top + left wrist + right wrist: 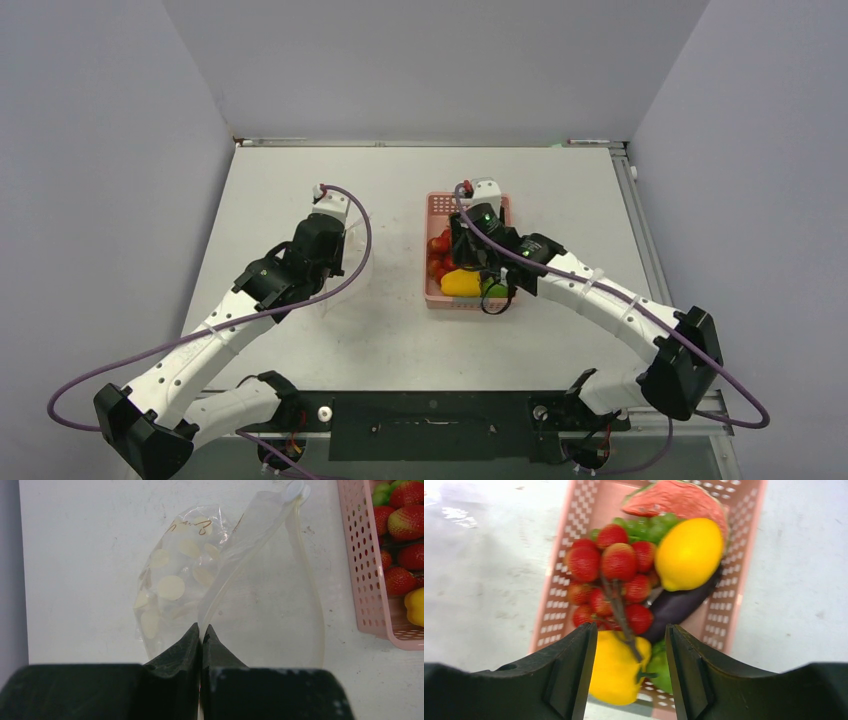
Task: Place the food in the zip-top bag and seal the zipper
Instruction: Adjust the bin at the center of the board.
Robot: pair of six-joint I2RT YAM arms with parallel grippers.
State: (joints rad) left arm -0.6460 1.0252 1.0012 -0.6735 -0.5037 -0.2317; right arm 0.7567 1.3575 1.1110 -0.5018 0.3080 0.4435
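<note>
**Item 1.** My left claw [201, 630]: tips pressed together on the near lip of the zip-top bag [175, 580]. I judge this hold is meant to keep the mouth raised and gaping for loading. The zipper [316, 605] loops away from my tips and round to their right, unsealed. The crinkled body lies ahead and to the left, with pale round spots on it.

**Item 2.** My right claw [631, 628]: jaws about half apart, holding nothing, poised directly over the pink basket [556, 580]. I read this as lining up for a first pick.

**Item 3.** The food, all in the basket, none in the bag:
- yellow bell pepper [616, 672], right beneath my right tips
- green piece [664, 667], touching the pepper on its right
- cluster of red strawberries [616, 562] on a dark stem, just ahead
- eggplant [679, 607], ahead and right, lying under the lemon [689, 555]

**Item 4.** Basket position: to the right of my left claw, near the bag but apart from it. Presumably this keeps the carry short.

**Item 5.** Table [300, 180]: flat, pale and matte, with faint scuffs.

**Item 6.** Room: plain grey walls [420, 60] close the table in on three sides.
</note>
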